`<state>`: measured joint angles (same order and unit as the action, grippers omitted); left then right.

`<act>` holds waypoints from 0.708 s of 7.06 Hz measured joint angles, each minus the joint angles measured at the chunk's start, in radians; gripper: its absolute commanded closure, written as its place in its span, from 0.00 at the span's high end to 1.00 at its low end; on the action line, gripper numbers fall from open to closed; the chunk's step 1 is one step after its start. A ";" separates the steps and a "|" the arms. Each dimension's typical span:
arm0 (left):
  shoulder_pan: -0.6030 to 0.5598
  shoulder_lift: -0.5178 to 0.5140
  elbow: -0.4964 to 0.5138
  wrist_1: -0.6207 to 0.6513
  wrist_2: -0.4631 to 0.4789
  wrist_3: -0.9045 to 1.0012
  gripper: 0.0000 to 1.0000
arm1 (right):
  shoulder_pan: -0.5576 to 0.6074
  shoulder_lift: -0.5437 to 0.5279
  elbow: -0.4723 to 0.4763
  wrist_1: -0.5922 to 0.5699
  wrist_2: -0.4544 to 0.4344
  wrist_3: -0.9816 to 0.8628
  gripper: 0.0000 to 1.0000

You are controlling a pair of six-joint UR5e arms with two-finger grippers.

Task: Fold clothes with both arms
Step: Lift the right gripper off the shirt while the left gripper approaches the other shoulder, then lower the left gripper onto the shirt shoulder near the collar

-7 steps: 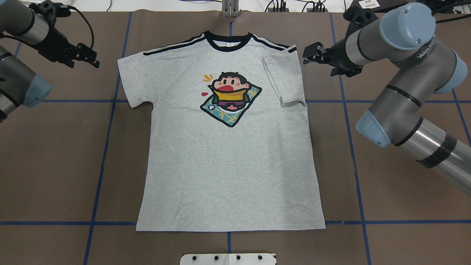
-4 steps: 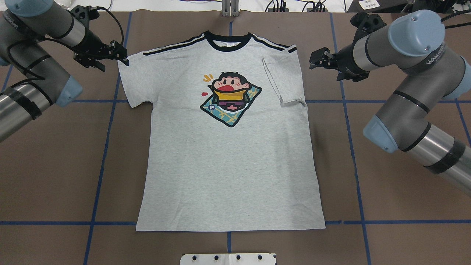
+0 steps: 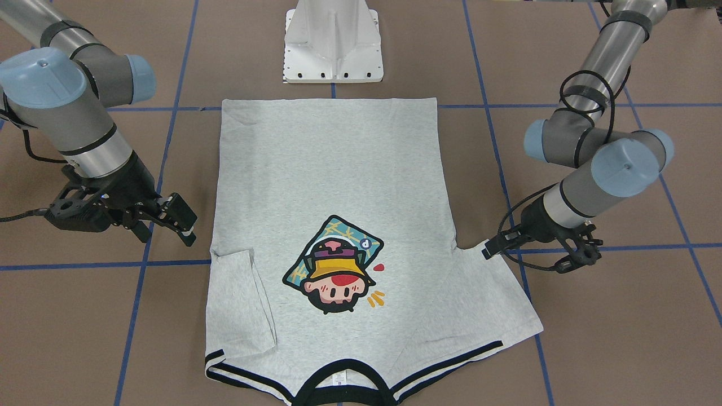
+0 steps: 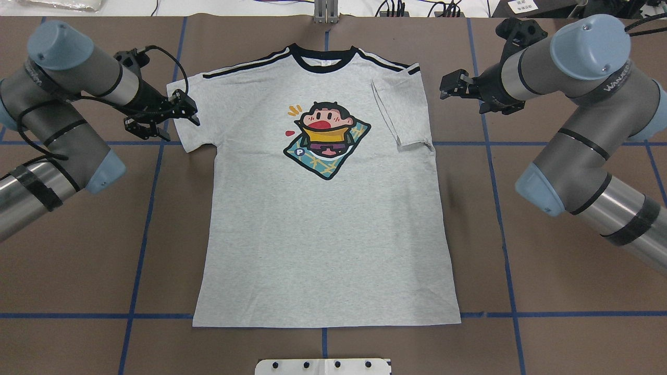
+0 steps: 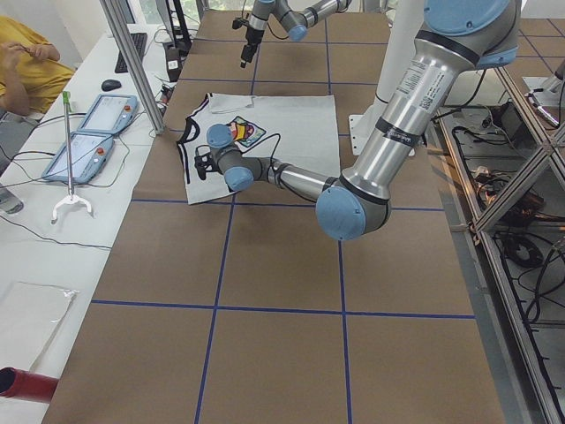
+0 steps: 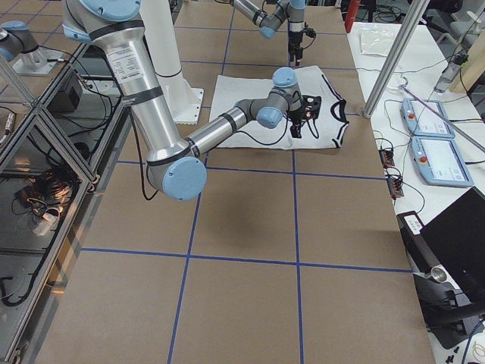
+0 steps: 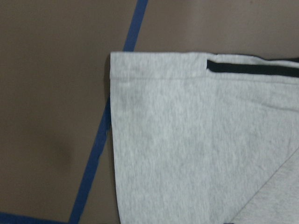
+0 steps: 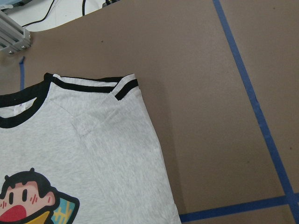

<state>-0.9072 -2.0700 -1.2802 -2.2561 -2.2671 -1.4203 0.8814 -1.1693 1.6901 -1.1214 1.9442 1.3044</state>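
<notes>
- Here the T-shirt (image 4: 323, 234) lies flat and face up in the middle of the desk (image 4: 542, 291), with its black collar (image 4: 323, 60) at the end away from the robot and its hem nearest the white base block (image 3: 333, 45)
- The print (image 4: 325, 138), a cartoon boy in a yellow top, sits on the chest
- The sleeve on the robot's left (image 4: 200, 99) is spread out to the side; the sleeve on the robot's right (image 4: 404, 114) is folded inward over the chest, so that side of the shirt has a nearly straight edge
- Left gripper (image 4: 187, 112): over the outer edge of the spread sleeve, fingers parted with nothing between them; whether they touch the cloth cannot be told
- The left wrist view looks down on that sleeve's hemmed corner and the end of a black stripe (image 7: 252, 67)
- Right gripper (image 4: 447, 87): off the cloth, just beside the folded shoulder, above bare desk, fingers parted and empty
- Blue tape lines (image 4: 140, 234) divide the brown desk surface into squares
- In the left side view a person in yellow (image 5: 22, 62) shows at the upper corner, near two control panels (image 5: 93, 132)
</notes>
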 measured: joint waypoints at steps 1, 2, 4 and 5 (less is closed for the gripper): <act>0.015 0.004 -0.002 0.000 0.000 -0.028 0.76 | 0.001 -0.001 0.003 -0.001 0.001 -0.001 1.00; 0.023 0.006 -0.001 0.000 0.002 -0.037 0.75 | 0.001 -0.002 0.005 -0.001 0.002 -0.002 1.00; 0.033 0.008 0.006 0.000 0.036 -0.040 0.67 | 0.002 -0.004 0.006 -0.001 0.001 -0.002 1.00; 0.038 0.009 0.009 0.000 0.050 -0.041 0.59 | 0.001 -0.004 0.006 -0.001 0.000 -0.002 1.00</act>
<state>-0.8692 -2.0612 -1.2717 -2.2565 -2.2169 -1.4613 0.8827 -1.1729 1.6965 -1.1228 1.9438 1.3024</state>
